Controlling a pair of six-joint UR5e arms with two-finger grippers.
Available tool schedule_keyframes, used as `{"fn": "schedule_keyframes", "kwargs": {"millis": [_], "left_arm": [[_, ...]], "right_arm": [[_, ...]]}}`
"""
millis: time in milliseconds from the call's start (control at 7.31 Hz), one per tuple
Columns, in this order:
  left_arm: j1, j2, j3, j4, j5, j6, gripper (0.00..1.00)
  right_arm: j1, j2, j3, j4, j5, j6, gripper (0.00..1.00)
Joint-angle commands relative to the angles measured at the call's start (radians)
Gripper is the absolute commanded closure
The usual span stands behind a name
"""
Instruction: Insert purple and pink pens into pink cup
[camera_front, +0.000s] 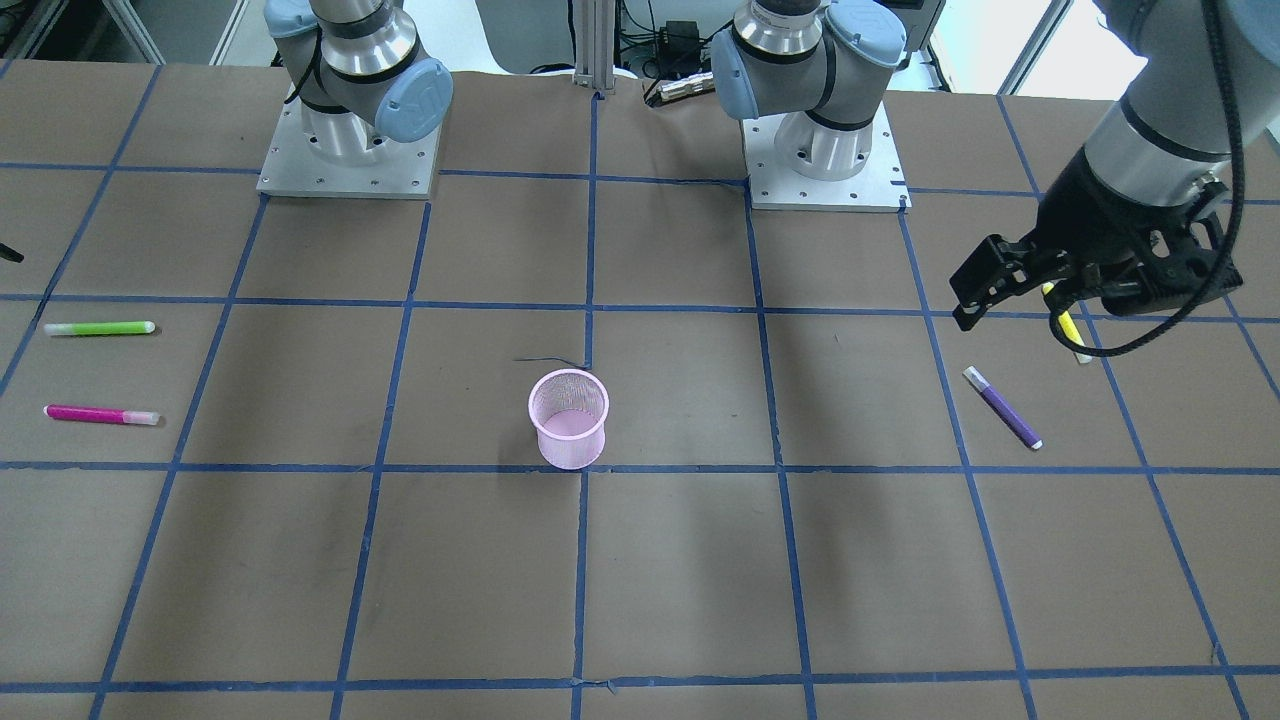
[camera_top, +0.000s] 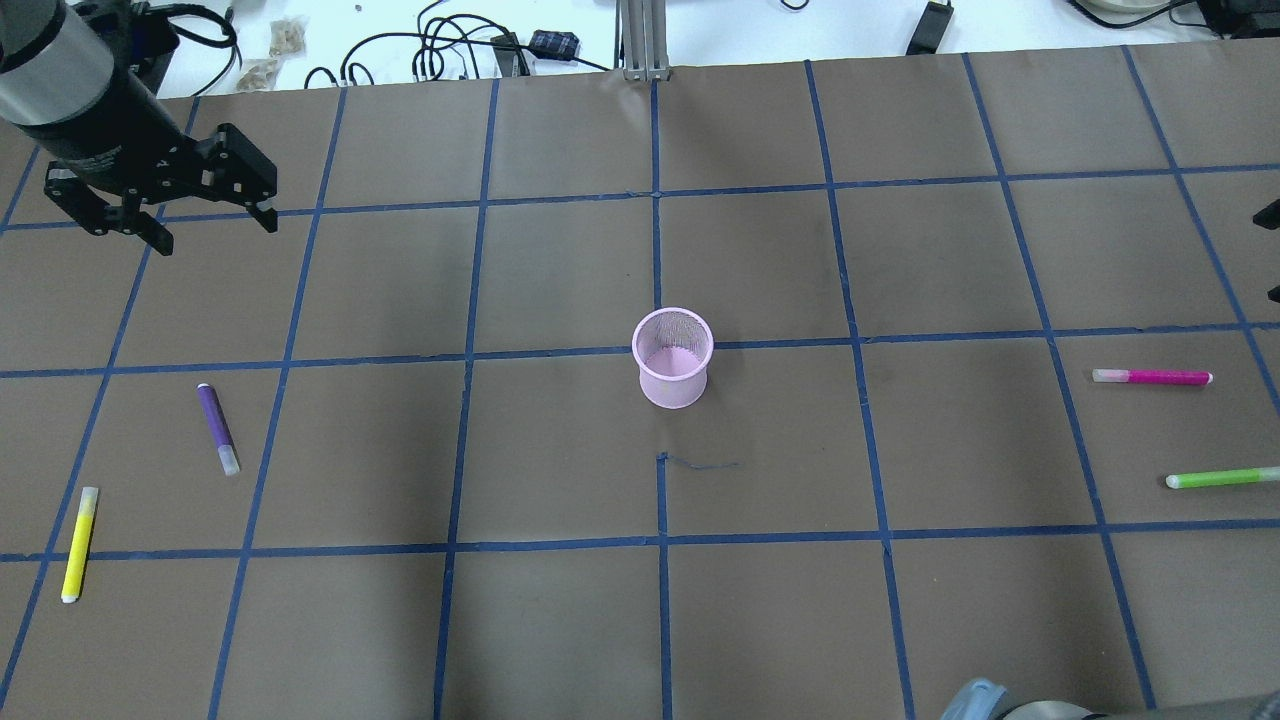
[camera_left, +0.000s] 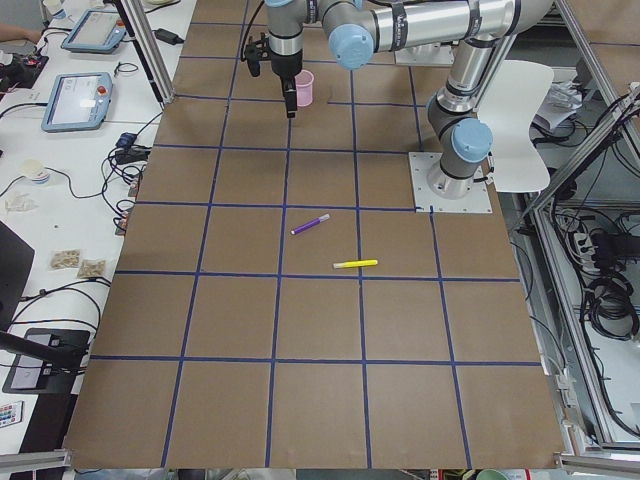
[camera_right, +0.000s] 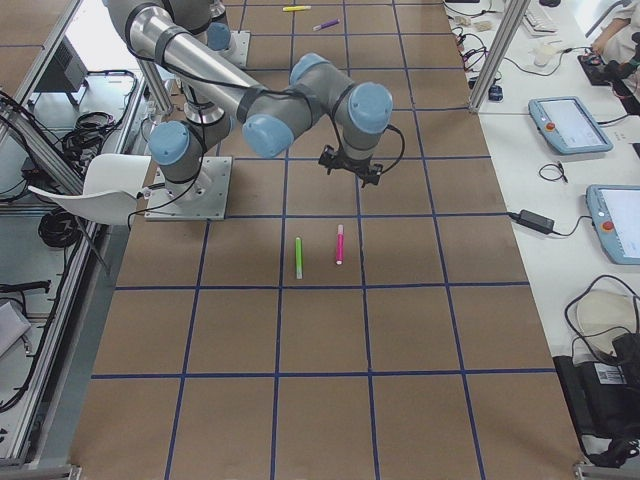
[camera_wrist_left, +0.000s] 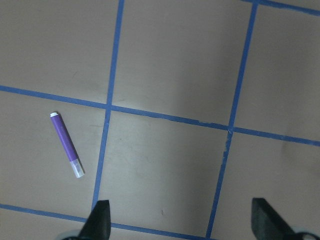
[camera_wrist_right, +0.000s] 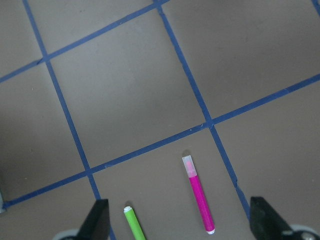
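The pink mesh cup (camera_top: 673, 357) stands upright near the table's middle. The purple pen (camera_top: 217, 428) lies flat on the robot's left side and also shows in the left wrist view (camera_wrist_left: 67, 145). The pink pen (camera_top: 1152, 377) lies flat on the right side and also shows in the right wrist view (camera_wrist_right: 199, 195). My left gripper (camera_top: 215, 232) is open and empty, raised above the table, beyond the purple pen. My right gripper (camera_wrist_right: 180, 222) is open and empty, above the pink pen's area, mostly out of the overhead view.
A yellow pen (camera_top: 79, 543) lies near the purple pen, towards the robot. A green pen (camera_top: 1222, 478) lies beside the pink pen. Blue tape lines grid the brown table. Cables and small items lie past the far edge.
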Motion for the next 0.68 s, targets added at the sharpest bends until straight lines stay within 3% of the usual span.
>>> {"fn": "schedule_keyframes", "kwargs": {"millis": [0, 274, 547], "left_arm": [[0.154, -0.056, -0.025, 0.035, -0.001, 0.009, 0.0], [0.253, -0.102, -0.111, 0.178, 0.009, 0.024, 0.0], [0.261, -0.177, -0.222, 0.413, 0.011, 0.006, 0.0]], "right_arm": [[-0.128, 0.15, 0.028, -0.075, 0.096, -0.239, 0.03], [-0.154, 0.277, 0.029, -0.134, 0.096, -0.245, 0.02], [-0.154, 0.356, 0.029, -0.149, 0.124, -0.261, 0.03]]}}
